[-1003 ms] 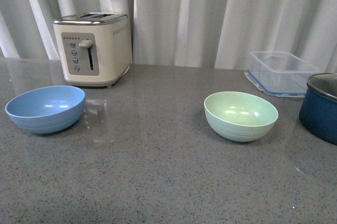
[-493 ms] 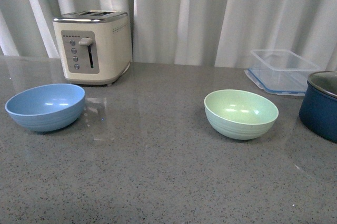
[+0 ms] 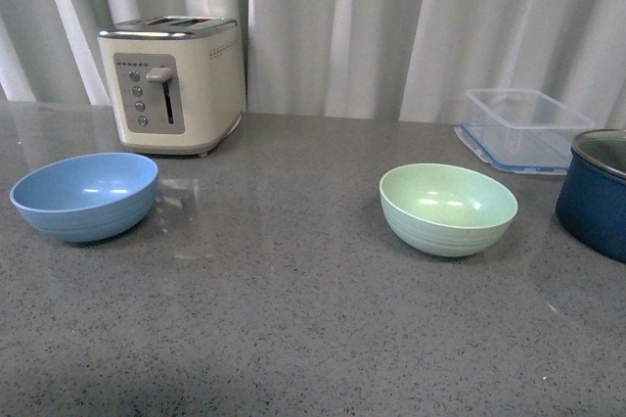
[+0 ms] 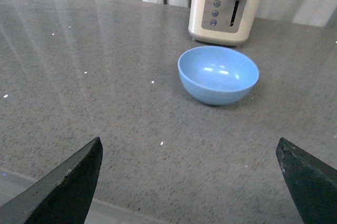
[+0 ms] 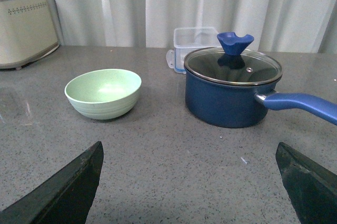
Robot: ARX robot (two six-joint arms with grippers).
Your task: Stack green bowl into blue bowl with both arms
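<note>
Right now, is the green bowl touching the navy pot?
Apart. The right wrist view shows a strip of bare grey counter between the green bowl and the navy pot.

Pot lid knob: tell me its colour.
The knob is bright blue, lighter than the pot; it shows best in the right wrist view.

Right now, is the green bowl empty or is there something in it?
Empty. The green bowl stands upright on the counter; its inside shows only bare pale green with small light reflections.
</note>
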